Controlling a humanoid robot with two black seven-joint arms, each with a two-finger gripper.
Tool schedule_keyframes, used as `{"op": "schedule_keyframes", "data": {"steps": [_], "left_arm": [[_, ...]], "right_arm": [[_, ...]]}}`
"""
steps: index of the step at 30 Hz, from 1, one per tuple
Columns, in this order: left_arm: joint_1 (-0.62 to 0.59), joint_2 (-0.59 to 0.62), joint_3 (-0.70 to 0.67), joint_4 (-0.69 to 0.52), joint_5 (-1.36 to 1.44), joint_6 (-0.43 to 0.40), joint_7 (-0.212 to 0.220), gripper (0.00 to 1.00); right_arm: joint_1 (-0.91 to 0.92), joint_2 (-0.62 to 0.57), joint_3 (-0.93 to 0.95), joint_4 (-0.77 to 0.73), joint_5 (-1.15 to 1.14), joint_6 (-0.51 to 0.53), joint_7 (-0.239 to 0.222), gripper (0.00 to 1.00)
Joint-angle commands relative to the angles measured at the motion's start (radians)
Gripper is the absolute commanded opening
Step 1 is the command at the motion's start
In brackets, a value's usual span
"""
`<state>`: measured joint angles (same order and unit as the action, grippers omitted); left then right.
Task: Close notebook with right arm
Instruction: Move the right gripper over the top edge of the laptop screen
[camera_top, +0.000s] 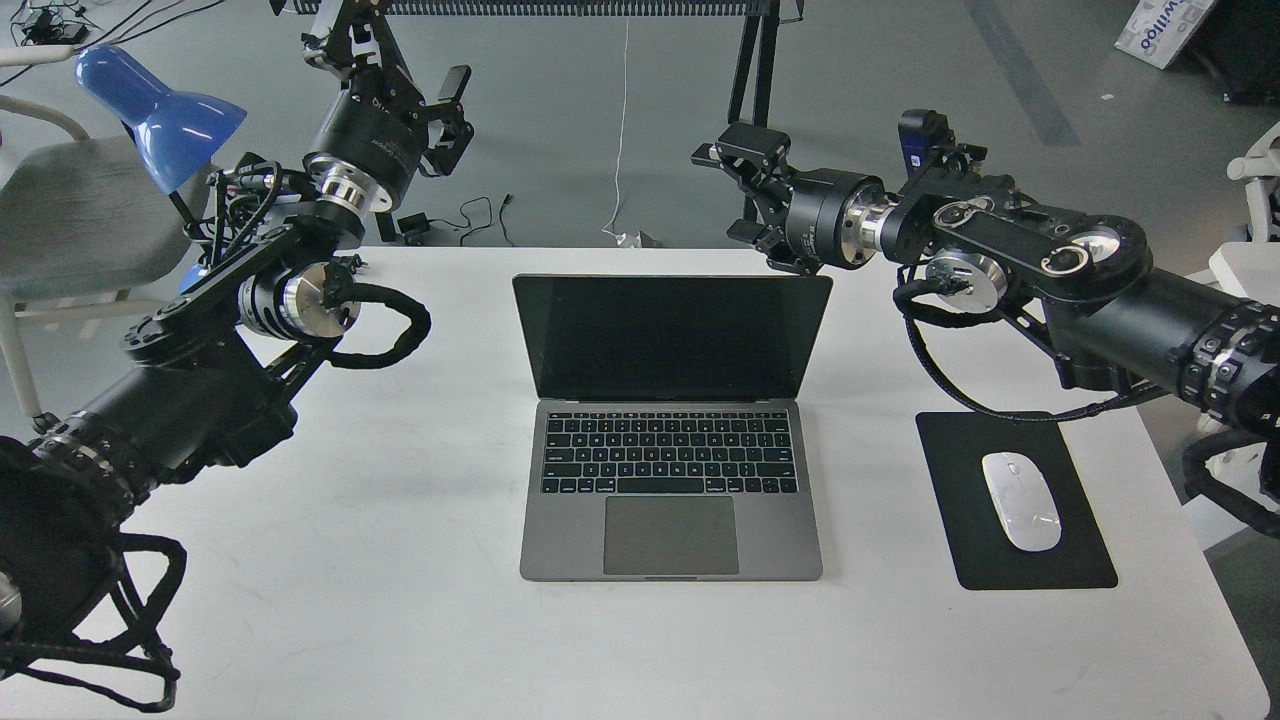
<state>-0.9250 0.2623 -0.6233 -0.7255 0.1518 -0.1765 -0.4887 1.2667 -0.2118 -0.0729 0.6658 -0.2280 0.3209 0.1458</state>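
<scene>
The notebook (671, 520) lies open in the middle of the white table (400, 600), with its black screen upright and facing me. My right arm (1040, 260) reaches in from the right. Its gripper (742, 195) is open and empty. It hovers just behind and above the lid's top right corner and points left. I cannot tell whether it touches the lid. My left gripper (405, 60) is open and empty, held high beyond the table's far left edge, next to the blue lamp (160, 105).
A black mouse pad (1070, 560) with a white mouse (1021, 500) lies at the right of the notebook. A grey chair (80, 210) stands at the far left. Black table legs (755, 120) and cables are on the floor behind.
</scene>
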Motion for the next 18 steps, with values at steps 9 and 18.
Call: {"op": "schedule_keyframes", "data": {"steps": [9, 18], "left_arm": [[0.000, 0.000, -0.001, 0.000, 0.000, 0.000, 0.000, 1.00], [0.000, 0.000, -0.001, 0.000, 0.000, 0.000, 0.000, 1.00]], "right_arm": [[-0.001, -0.020, -0.010, 0.073, -0.039, 0.012, -0.008, 1.00], [-0.003, -0.069, -0.073, 0.199, -0.039, 0.012, -0.011, 1.00]]}}
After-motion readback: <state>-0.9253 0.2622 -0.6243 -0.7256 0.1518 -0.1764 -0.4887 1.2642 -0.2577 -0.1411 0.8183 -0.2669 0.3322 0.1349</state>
